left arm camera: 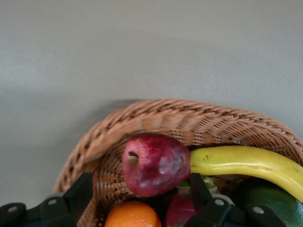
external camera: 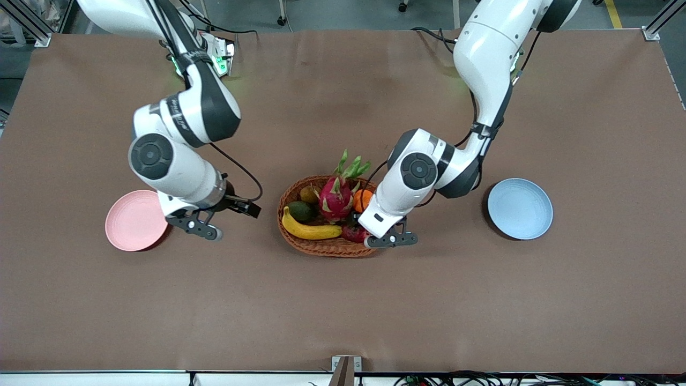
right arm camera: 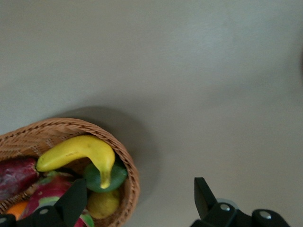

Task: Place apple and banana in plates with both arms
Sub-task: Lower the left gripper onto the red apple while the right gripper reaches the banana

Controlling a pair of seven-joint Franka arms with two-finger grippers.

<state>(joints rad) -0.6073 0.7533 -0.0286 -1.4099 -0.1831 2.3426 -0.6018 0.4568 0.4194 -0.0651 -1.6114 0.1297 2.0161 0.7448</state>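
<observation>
The dark red apple (external camera: 353, 233) lies in the wicker basket (external camera: 321, 249) at the end nearest the blue plate (external camera: 520, 208). My left gripper (external camera: 371, 237) hangs over it, open; in the left wrist view the apple (left arm camera: 154, 163) sits between my spread fingers (left arm camera: 78, 194), apart from them. The yellow banana (external camera: 311, 230) lies along the basket's edge nearest the camera and also shows in both wrist views (left arm camera: 246, 163) (right arm camera: 80, 151). My right gripper (external camera: 199, 227) is open and empty, high over the table between the pink plate (external camera: 134, 220) and the basket.
The basket also holds a pink dragon fruit (external camera: 335, 198), an orange (external camera: 363, 199), a dark green avocado (external camera: 301, 210) and a small yellowish fruit (external camera: 308, 194). Both plates are empty, one at each end of the basket.
</observation>
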